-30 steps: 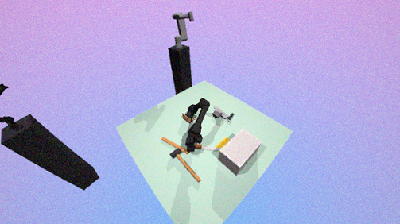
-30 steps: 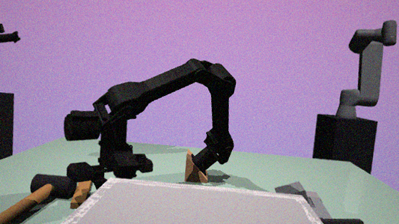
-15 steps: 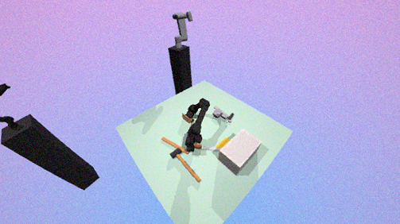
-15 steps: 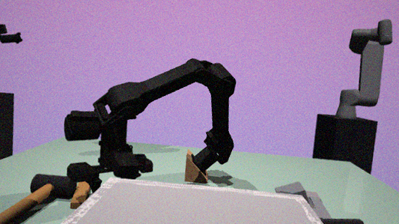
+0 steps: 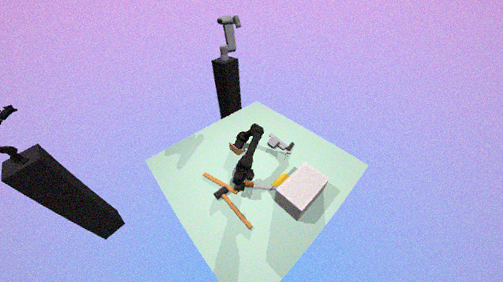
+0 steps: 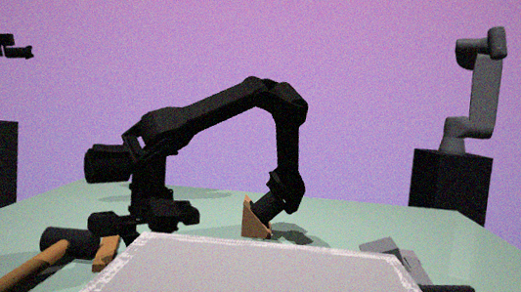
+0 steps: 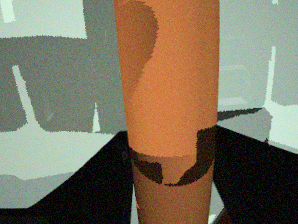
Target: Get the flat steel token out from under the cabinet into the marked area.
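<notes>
Gripper (image 5: 240,185) (image 6: 132,236) (image 7: 165,136): partly open, clamped on handle (image 5: 249,184) (image 7: 170,80).
Rod (image 5: 263,187): long axis pointing from gripper towards cabinet (image 5: 302,187) (image 6: 264,284).
Token: not visible; presumably under cabinet, beyond rod from gripper; likely needs drawing back gripper-wards.

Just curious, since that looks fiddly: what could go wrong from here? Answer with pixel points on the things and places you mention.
The tool (image 5: 262,186) (image 7: 170,75) in the gripper (image 5: 240,186) (image 6: 132,232) (image 7: 165,136) reaches toward the cabinet (image 5: 302,185) (image 6: 264,284); it might bump it, or push the unseen token deeper. The gripper is also low beside the hammer (image 5: 237,211) (image 6: 26,264) and wooden strip (image 5: 217,181) (image 6: 106,253), so a sideways swing could knock them.
</notes>
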Robot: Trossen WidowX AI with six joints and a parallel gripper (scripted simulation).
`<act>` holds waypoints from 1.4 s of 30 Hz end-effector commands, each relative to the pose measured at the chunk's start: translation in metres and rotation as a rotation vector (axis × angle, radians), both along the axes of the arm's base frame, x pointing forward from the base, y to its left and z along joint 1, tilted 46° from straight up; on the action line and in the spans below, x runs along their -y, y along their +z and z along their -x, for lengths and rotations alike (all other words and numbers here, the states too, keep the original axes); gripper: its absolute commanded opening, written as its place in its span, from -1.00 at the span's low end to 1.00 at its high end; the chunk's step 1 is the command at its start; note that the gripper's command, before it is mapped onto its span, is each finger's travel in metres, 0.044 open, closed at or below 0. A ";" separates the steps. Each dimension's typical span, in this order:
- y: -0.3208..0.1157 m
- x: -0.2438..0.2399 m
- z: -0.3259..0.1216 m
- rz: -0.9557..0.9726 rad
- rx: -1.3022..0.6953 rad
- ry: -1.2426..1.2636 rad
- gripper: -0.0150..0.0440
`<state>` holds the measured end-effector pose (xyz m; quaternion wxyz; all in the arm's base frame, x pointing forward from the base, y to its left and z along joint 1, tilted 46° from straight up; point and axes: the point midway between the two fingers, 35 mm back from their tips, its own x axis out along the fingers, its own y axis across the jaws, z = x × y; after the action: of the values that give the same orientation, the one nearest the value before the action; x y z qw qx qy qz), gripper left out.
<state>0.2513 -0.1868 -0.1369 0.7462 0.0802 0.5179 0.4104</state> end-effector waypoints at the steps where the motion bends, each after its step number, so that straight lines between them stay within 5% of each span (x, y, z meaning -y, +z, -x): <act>1: 0.000 0.000 0.000 0.000 0.000 0.000 -0.14; 5: 0.000 0.000 0.000 0.000 0.000 0.000 -0.49; 42: 0.031 -0.021 -0.061 0.003 0.004 -0.001 -0.49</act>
<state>0.3047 -0.1691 -0.1107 0.7472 0.0813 0.5180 0.4085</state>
